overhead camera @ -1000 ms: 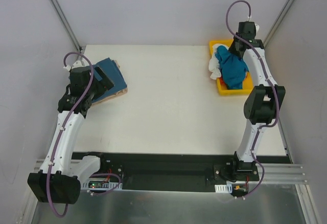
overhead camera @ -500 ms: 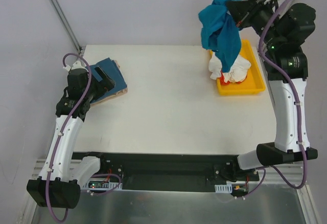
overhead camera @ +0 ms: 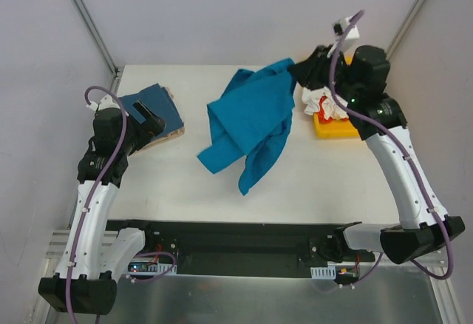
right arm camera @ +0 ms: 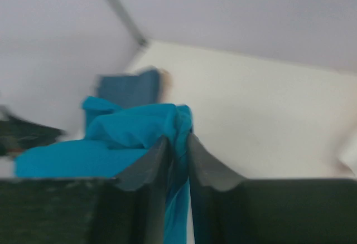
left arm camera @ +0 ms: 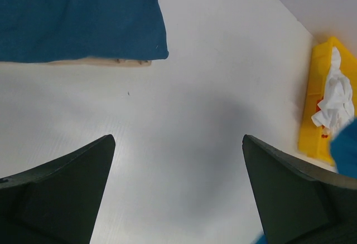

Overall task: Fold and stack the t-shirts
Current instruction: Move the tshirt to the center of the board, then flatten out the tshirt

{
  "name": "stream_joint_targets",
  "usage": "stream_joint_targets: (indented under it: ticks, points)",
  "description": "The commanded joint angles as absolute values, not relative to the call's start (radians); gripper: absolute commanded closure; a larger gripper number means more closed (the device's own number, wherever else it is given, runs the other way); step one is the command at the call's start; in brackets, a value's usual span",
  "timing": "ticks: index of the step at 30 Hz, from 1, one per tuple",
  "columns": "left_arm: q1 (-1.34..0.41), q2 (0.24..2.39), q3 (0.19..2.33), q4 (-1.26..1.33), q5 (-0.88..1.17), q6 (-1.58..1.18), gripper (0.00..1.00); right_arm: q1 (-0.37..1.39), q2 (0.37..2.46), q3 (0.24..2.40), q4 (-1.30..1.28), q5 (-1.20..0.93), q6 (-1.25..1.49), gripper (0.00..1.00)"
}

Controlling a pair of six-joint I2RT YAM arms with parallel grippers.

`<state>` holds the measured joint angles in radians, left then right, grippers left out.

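My right gripper (overhead camera: 299,69) is starting to open on the bright teal-blue t-shirt (overhead camera: 247,120), which hangs from it and trails down over the middle of the table. In the right wrist view the teal cloth (right arm camera: 139,135) is still between the fingers (right arm camera: 209,166). The slate-blue t-shirt (overhead camera: 151,106) lies folded at the far left on top of the beige one (overhead camera: 171,133), whose edge shows below it. They also show in the left wrist view (left arm camera: 78,15). My left gripper (left arm camera: 175,160) is open and empty, above the table near that stack.
A yellow plastic tray (overhead camera: 329,126) stands at the far right and holds a white cloth with red marks (overhead camera: 318,103); it also shows in the left wrist view (left arm camera: 318,105). Walls close in on the table's left, back and right.
My right gripper has lifted the teal-blue t-shirt out of the yellow tray, swung it left and raised it, so that it hangs over the middle of the table. The left arm shifted only slightly.
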<state>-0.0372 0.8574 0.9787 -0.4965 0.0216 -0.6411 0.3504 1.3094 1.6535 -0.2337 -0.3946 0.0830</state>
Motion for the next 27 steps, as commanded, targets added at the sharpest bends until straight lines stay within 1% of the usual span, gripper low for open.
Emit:
stream_joint_targets:
  ticks: [1,2,3,4,5,7,8,11,14,15,17,20,21,24,27]
  points:
    - [-0.028,0.805,0.936,-0.491,0.029,-0.670,0.01,0.327,1.278,1.448,-0.448,0.076,-0.057,0.49]
    - [-0.028,0.801,0.928,-0.491,0.040,-0.675,0.01,0.318,1.287,1.433,-0.490,0.104,-0.058,0.25]
    - [-0.028,0.798,0.911,-0.492,0.055,-0.676,0.01,0.302,1.296,1.416,-0.574,0.142,-0.046,0.21]
    - [-0.028,0.799,0.902,-0.491,0.089,-0.678,0.01,0.296,1.304,1.407,-0.600,0.152,-0.046,0.14]
    - [-0.028,0.802,0.894,-0.491,0.112,-0.686,0.00,0.295,1.299,1.396,-0.616,0.162,-0.048,0.01]
    - [-0.028,0.819,0.862,-0.491,0.149,-0.701,0.01,0.295,1.273,1.333,-0.612,0.167,-0.052,0.00]
    - [-0.028,0.827,0.850,-0.491,0.202,-0.713,0.01,0.295,1.238,1.306,-0.601,0.157,-0.051,0.03]
    - [-0.028,0.888,0.813,-0.491,0.335,-0.709,0.01,0.301,1.188,1.201,-0.574,0.062,-0.014,0.04]
    - [-0.037,0.937,0.758,-0.491,0.426,-0.729,0.01,0.357,1.175,1.102,-0.561,-0.066,0.032,0.03]
    - [-0.043,0.949,0.733,-0.489,0.440,-0.735,0.01,0.374,1.175,1.073,-0.557,-0.077,0.052,0.03]
    - [-0.093,0.983,0.719,-0.489,0.445,-0.744,0.01,0.425,1.177,0.993,-0.552,-0.100,0.115,0.02]
    - [-0.169,1.026,0.721,-0.482,0.390,-0.759,0.01,0.498,1.172,0.877,-0.516,-0.095,0.205,0.01]
    - [-0.205,1.040,0.732,-0.474,0.368,-0.762,0.01,0.518,1.173,0.855,-0.496,-0.086,0.224,0.01]
    - [-0.228,1.121,0.785,-0.446,0.361,-0.767,0.01,0.580,1.204,0.805,-0.509,-0.006,0.273,0.01]
    - [-0.248,1.231,0.871,-0.423,0.281,-0.768,0.01,0.610,1.261,0.795,-0.497,0.014,0.294,0.06]
